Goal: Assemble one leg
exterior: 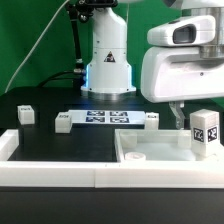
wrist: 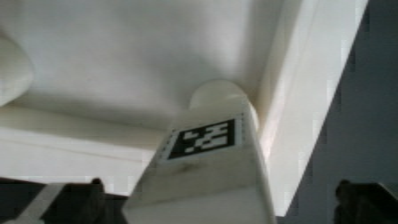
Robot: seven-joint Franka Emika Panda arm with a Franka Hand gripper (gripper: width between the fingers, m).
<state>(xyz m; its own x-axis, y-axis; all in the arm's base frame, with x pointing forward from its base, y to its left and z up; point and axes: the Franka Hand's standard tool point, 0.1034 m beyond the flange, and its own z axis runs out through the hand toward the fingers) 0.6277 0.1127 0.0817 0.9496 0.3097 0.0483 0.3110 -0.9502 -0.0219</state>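
Fingers (wrist: 75,196) flank smooth rectangular leg (wrist: 206,175) (white plastic).

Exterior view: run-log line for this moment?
leg upright at white panel corner | end effector open, straddling leg

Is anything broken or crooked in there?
Nothing stands out. The leg stands upright by a corner of the white panel, and the claw has its fingers spread on either side of it. I can't see anything cracked, spilled or tipped over.
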